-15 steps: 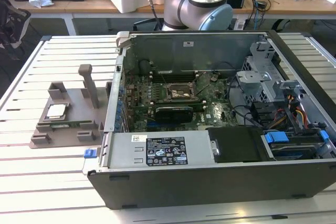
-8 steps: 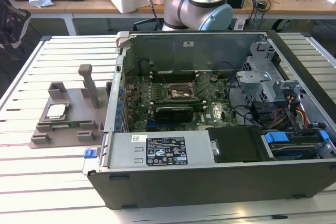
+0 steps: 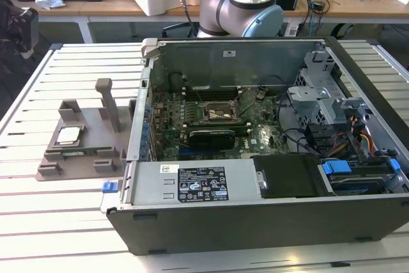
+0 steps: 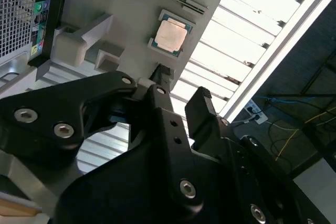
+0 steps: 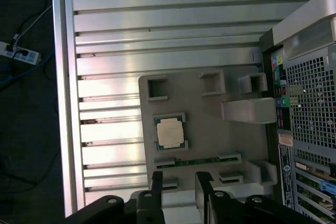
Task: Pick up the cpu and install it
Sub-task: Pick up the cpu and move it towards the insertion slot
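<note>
Slatted metal table carries an open PC case w/ motherboard exposed. Just beside it, on the exterior view's left, sits a grey holder tray. Gripper hangs over the tray, fingers apart, nothing btwn them. Cpu lies flat in a tray recess, untouched.

— What's on the ribbed silver metal table?
— A dark open computer case lying on its side, green circuit board exposed. Just beside it, toward the exterior view's left, a grey plastic holder tray carries a long green memory stick.
</note>
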### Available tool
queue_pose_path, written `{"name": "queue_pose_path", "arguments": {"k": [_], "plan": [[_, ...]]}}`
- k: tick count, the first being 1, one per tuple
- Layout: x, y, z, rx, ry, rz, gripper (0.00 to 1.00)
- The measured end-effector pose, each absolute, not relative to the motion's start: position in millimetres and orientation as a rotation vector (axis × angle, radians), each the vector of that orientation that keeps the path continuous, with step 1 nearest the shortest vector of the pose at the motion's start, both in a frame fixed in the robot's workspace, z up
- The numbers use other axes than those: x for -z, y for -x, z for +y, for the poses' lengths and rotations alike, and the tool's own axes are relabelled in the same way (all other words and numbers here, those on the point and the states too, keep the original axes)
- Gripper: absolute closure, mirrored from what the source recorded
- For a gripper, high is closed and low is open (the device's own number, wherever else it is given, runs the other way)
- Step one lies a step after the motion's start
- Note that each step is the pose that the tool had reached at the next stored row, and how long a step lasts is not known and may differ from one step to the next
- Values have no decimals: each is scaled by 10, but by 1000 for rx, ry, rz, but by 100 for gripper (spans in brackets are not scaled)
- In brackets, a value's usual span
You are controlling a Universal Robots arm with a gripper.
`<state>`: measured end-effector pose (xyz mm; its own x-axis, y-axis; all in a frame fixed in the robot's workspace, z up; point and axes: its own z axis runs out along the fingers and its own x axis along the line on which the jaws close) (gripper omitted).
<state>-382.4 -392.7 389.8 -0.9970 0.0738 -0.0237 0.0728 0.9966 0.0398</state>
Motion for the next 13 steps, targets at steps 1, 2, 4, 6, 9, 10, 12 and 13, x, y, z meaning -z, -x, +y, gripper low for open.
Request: {"name": "queue_pose_path", "arguments": {"k": [1, 2, 4, 6, 9, 10, 12, 13], "plan": [[-3897, 3824, -3926, -61, -114, 3114, 58], [-3897, 3824, -3927, -61, -114, 3114, 46], [-3897, 3826, -3926, -34, -113, 3114, 40], [-3897, 3824, -3927, 33, -90, 3113, 40], [-3897, 3824, -3926, 52, 31, 3112, 40], [-3897, 3824, -3926, 52, 32, 3112, 40], [-3897, 3824, -3926, 52, 32, 3112, 40], [-3896, 3824, -3927, 52, 32, 3112, 40]]}}
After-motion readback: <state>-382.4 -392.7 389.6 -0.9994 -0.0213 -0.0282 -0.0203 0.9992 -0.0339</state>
